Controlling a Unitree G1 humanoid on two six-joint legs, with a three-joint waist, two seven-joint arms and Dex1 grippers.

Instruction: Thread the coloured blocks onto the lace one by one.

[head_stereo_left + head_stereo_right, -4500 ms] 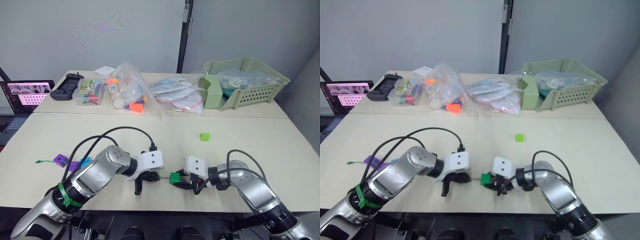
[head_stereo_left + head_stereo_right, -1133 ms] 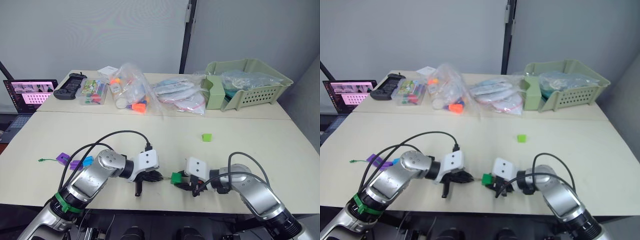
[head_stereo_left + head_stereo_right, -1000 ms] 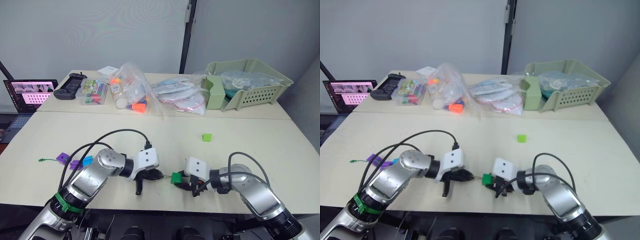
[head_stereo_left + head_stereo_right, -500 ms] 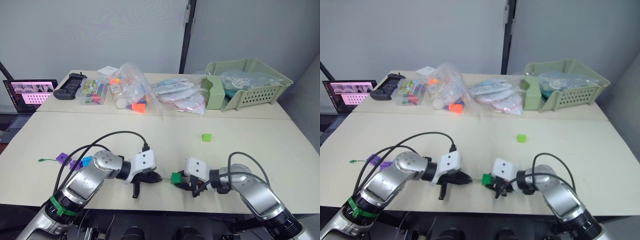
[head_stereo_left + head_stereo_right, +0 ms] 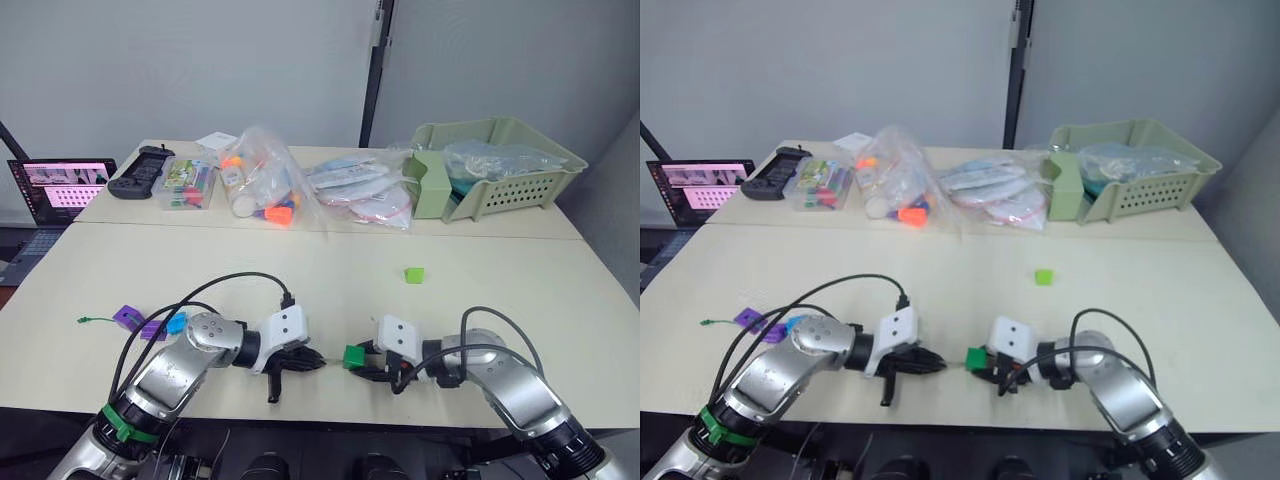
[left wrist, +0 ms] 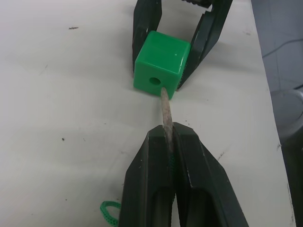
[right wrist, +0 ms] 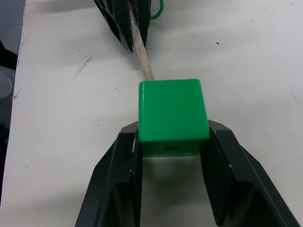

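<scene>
My right gripper [image 5: 358, 360] is shut on a dark green block [image 6: 162, 64] near the table's front edge, its hole facing my left gripper [image 5: 310, 358]. The left gripper is shut on the lace's pale stiff tip [image 6: 165, 111]. The tip's end touches the block's face right at the rim of the hole. In the right wrist view the tip [image 7: 142, 59] runs behind the block [image 7: 173, 116]. The thin green lace [image 5: 88, 321] trails to the far left, with two purple blocks [image 5: 125, 317] and a blue one [image 5: 176, 323] on it. A light green block [image 5: 413, 274] lies alone mid-table.
Clear bags of toys [image 5: 258, 180] and packets [image 5: 360, 190] line the far table, with a pale green basket [image 5: 500, 165] at the back right. A laptop [image 5: 65, 185] and a black controller [image 5: 140, 170] sit at the back left.
My left gripper has turned slightly, almost in place, keeping the lace tip aimed at the block's hole. The right gripper and its block have stayed put.
</scene>
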